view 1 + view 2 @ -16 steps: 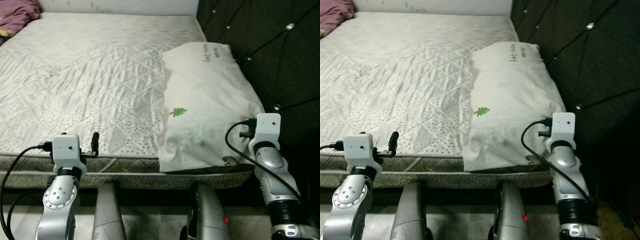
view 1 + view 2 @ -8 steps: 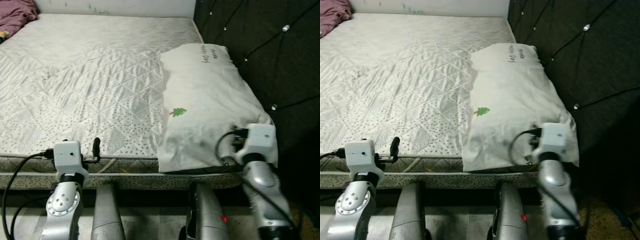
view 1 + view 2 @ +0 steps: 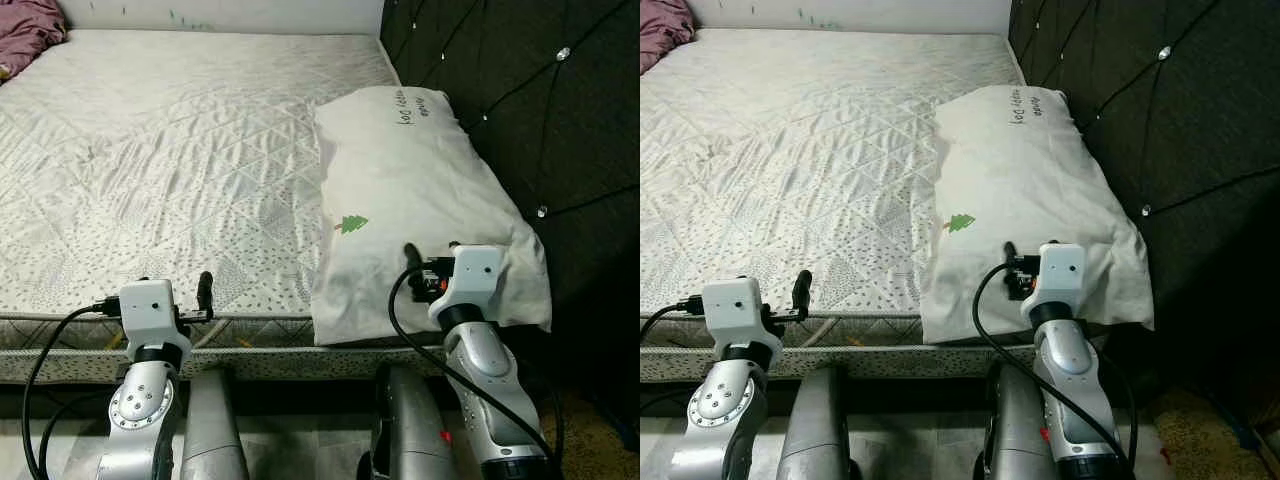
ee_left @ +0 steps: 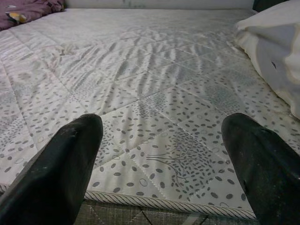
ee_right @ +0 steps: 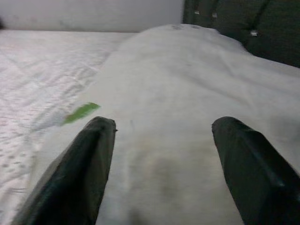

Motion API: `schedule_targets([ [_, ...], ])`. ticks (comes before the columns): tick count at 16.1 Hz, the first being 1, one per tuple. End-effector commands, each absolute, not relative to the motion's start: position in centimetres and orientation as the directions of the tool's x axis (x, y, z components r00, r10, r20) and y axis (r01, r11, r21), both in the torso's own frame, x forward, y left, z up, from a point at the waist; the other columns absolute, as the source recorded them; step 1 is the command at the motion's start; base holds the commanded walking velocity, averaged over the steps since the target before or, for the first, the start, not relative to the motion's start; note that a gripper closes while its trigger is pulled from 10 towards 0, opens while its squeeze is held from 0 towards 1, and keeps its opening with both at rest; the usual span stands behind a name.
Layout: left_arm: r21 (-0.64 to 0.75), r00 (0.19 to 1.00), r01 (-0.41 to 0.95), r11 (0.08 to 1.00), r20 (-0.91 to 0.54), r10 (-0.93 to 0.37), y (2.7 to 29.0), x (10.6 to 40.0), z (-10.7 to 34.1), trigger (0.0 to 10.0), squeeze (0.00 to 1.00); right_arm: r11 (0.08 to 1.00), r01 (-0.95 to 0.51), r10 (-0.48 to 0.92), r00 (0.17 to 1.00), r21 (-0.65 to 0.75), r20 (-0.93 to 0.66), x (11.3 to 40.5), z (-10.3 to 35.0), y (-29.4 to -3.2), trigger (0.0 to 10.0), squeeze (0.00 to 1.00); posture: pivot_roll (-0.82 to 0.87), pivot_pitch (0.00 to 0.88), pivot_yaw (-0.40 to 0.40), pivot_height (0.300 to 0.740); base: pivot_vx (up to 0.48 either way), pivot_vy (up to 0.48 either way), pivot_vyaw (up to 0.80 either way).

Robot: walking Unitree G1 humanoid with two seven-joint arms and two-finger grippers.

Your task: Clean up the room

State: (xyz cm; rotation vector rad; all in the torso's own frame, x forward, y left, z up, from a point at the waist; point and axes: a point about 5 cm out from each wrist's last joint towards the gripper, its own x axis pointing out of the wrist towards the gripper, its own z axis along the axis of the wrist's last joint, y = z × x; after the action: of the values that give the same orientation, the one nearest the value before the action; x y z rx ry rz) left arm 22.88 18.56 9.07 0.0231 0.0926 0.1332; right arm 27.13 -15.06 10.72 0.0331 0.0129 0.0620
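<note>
The pillow [image 3: 420, 200] lies on the mattress [image 3: 170, 150], against the headboard [image 3: 520, 90]. The right gripper [image 5: 159, 154] hovers over its near end, 2 fingers spread wide (left gripper [image 4: 164, 159] equally wide, idle). Best to pinch a firm fold, not loose cover.

Both arms raised forward; left end effector [image 4: 159, 159] and right end effector [image 5: 161, 164] seemingly spread wide.
</note>
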Motion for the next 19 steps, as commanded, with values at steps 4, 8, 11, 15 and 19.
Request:
schedule_targets([
  [4, 0.022, 0.99, -0.119, 0.993, -0.079, 0.121, 18.44, 22.92, 9.29, 10.0, 0.0, 0.994, -0.098, 0.098, 0.995, 0.051, 0.004, 27.0, 11.01, -14.61, 10.0, 0.0, 0.05, 0.0, -0.019, 0.581, 0.0, 0.0, 0.0],
  [8, 0.016, 0.99, -0.111, 0.994, -0.081, 0.112, 18.27, 23.01, 9.31, 10.0, 0.0, 0.992, -0.115, 0.114, 0.993, 0.048, 0.013, 27.33, 11.38, -14.72, 10.0, 0.0, 0.05, 0.0, -0.024, 0.623, 0.0, 0.0, 0.0],
  [11, 0.013, 0.991, -0.108, 0.994, -0.082, 0.109, 18.18, 23.05, 9.31, 10.0, 0.0, 0.993, -0.111, 0.11, 0.994, 0.041, 0.012, 27.51, 11.4, -14.93, 10.0, 0.0, 0.05, 0.0, -0.03, 0.647, 0.0, 0.0, 0.0],
  [15, 0.01, 0.991, -0.106, 0.994, -0.083, 0.107, 18.16, 23.1, 9.43, 10.0, 0.0, 0.993, -0.106, 0.106, 0.994, 0.042, 0.005, 27.4, 11.28, -14.98, 10.0, 0.0, 0.06, 0.0, -0.029, 0.68, 0.0, 0.0, 0.0],
  [19, 0.005, 0.991, -0.101, 0.995, -0.09, 0.101, 18.0, 23.13, 9.35, 10.0, 0.0, 0.995, -0.099, 0.099, 0.995, 0.032, 0.005, 27.68, 11.39, -15.23, 10.0, 0.0, 0.06, 0.0, -0.03, 0.723, 0.0, 0.0, 0.0],
])
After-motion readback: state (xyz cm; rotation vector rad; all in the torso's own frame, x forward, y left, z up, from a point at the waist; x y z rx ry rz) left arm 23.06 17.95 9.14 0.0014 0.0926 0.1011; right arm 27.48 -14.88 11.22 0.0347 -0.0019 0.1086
